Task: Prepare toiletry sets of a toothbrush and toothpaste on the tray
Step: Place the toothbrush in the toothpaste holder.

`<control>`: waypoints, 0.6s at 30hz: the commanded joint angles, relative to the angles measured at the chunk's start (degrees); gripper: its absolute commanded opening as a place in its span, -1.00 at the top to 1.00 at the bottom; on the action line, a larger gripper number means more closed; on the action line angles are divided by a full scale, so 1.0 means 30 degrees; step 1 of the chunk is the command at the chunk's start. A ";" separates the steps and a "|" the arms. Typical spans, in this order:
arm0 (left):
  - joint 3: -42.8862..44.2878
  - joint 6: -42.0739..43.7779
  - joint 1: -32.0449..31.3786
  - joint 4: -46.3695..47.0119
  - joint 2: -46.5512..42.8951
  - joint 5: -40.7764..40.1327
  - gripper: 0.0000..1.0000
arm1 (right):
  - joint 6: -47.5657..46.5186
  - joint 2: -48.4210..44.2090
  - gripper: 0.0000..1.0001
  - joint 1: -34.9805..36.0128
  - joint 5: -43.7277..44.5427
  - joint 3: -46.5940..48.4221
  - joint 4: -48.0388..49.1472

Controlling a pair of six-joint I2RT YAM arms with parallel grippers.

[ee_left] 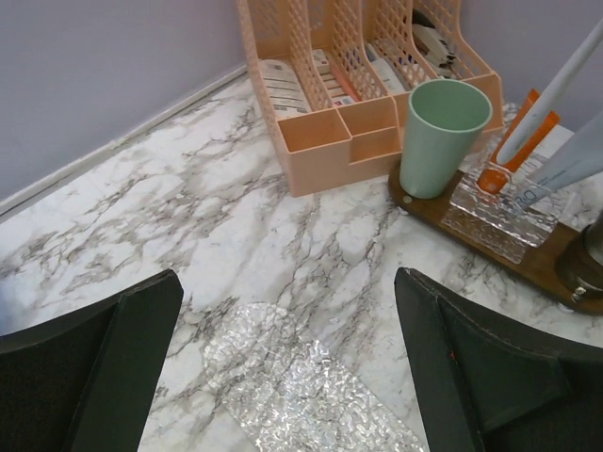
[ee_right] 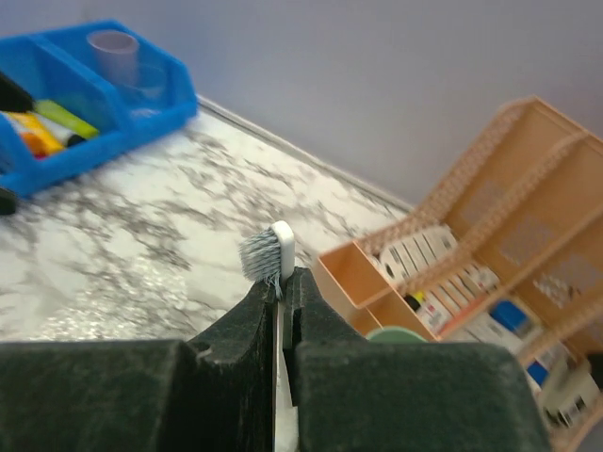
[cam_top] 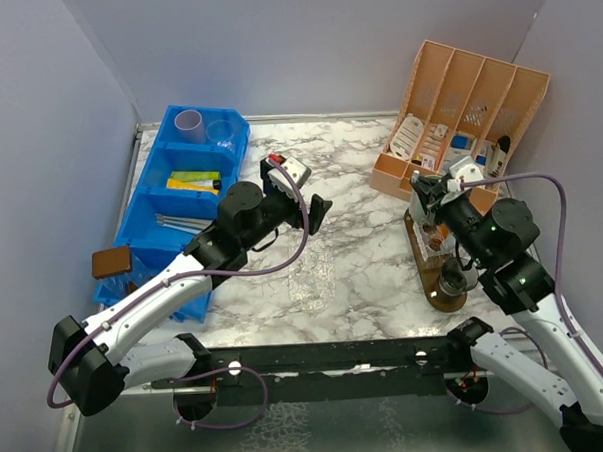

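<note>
Left arm reaches out across the middle of the top view. The left gripper [cam_top: 316,213] has its fingers spread wide above a clear crinkly piece [ee_left: 292,386] lying on the marble. Right arm is bent over the tray [cam_top: 424,271] at the right side, and the right gripper [ee_right: 283,282] is pinching a toothbrush [ee_right: 273,252], bristles up. On the tray there's a mint cup [ee_left: 443,132] that looks empty from my feed, plus a clear cup [ee_left: 499,202] holding an orange tube [ee_left: 513,141] and a whitish tube. The blue bin [cam_top: 141,208] at upper left holds a lilac cup [cam_top: 189,124] and tubes [cam_top: 194,181].
</note>
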 commanded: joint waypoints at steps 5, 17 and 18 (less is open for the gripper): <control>-0.0283 -0.0412 -0.0006 0.0180 -0.0241 -0.2545 -0.98 | -0.0677 -0.0015 0.98 -0.0022 0.5786 -0.1915 0.0508; -0.0457 -0.0588 -0.0025 0.0388 -0.0547 -0.2762 -0.98 | -0.1727 0.0720 0.98 -0.0029 0.7254 -0.3764 0.2699; -0.0458 -0.0586 -0.0025 0.0396 -0.0548 -0.2802 -0.98 | -0.1634 0.0825 0.98 -0.0022 0.7358 -0.3774 0.2791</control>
